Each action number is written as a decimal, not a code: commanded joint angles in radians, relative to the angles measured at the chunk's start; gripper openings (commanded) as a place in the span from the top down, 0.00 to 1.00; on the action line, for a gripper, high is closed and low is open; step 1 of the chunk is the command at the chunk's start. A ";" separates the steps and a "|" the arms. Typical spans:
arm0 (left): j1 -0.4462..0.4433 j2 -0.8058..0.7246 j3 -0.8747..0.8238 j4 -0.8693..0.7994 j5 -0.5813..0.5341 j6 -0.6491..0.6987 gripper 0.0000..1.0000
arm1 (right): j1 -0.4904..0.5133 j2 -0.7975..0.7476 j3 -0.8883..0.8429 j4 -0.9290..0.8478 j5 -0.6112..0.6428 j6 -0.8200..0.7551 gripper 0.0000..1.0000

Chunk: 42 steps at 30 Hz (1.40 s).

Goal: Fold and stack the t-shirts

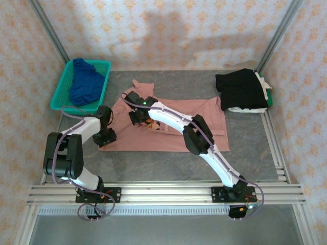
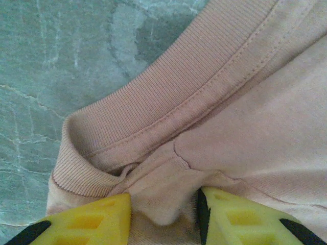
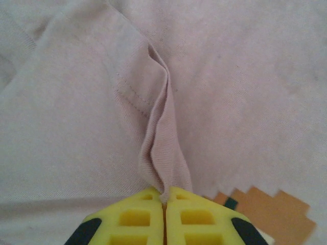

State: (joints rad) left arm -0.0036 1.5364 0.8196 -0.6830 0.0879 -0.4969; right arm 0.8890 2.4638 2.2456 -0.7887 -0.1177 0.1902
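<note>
pink tee (image 1: 148, 142) flat mid worktop (image 1: 245, 143), right fingers (image 3: 138, 214) pinched tight on thin ridge of cloth by chest print (image 3: 271, 214), left fingers (image 2: 97, 219) narrow around hump under collar (image 2: 168, 87), cant tell if biting. risk: left slips on lift, fold goes lopsided

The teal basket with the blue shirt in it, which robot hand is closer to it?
Left. The left gripper is just in front of the teal basket, at the collar of the pink t-shirt. The right gripper is farther right, pinching a fold mid-shirt.
</note>
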 commanded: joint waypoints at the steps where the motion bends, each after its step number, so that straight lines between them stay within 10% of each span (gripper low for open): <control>1: 0.019 -0.012 -0.041 -0.040 -0.069 -0.007 0.61 | -0.036 -0.073 -0.022 0.007 0.051 0.016 0.91; 13: 0.021 -0.029 -0.039 -0.059 -0.088 -0.021 0.60 | -0.130 -0.088 -0.012 -0.105 0.159 0.058 0.68; 19: 0.011 -0.099 0.022 -0.121 -0.091 -0.013 0.43 | -0.113 -0.387 -0.443 0.022 0.150 0.089 0.63; 31: -0.197 0.048 0.127 -0.021 -0.008 -0.031 0.39 | -0.159 -0.796 -1.171 0.078 0.320 0.320 0.66; 42: -0.197 0.084 0.074 -0.019 -0.064 -0.056 0.39 | -0.344 -0.764 -1.187 0.082 0.336 0.336 0.74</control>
State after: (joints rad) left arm -0.2012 1.6108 0.8982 -0.6827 0.0704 -0.5495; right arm 0.5762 1.6703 1.0157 -0.7094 0.1799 0.5209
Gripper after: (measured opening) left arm 0.605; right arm 0.261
